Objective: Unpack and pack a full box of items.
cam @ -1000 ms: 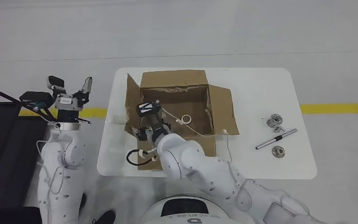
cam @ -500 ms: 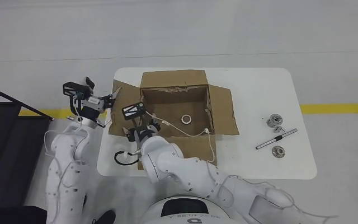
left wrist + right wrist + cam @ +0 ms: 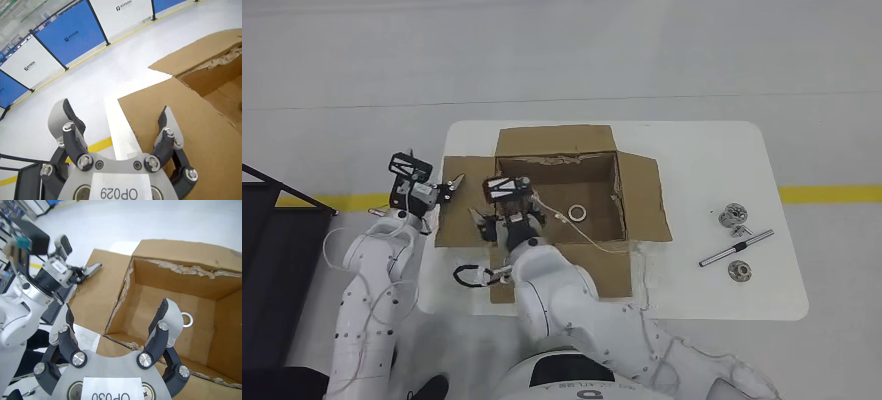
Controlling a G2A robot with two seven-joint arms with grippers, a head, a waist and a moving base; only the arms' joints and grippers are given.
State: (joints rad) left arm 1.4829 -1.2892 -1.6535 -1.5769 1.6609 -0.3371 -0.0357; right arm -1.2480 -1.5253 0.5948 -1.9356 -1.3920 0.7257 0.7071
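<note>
Unpacking looks nearly done — the box [image 3: 554, 141], flaps open at frame centre, holds a ring [image 3: 577, 212], while a rod [image 3: 736, 248] and two round metal parts [image 3: 731, 214] lie at right. The left gripper [image 3: 115, 106] and right gripper [image 3: 116, 303] hover at its left edge, jaws spread, empty — repacking not begun

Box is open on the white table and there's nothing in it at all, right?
Not quite. The box is open on the white table, but it isn't empty: one white ring lies flat on its floor. The right wrist view shows it plainly.
</note>
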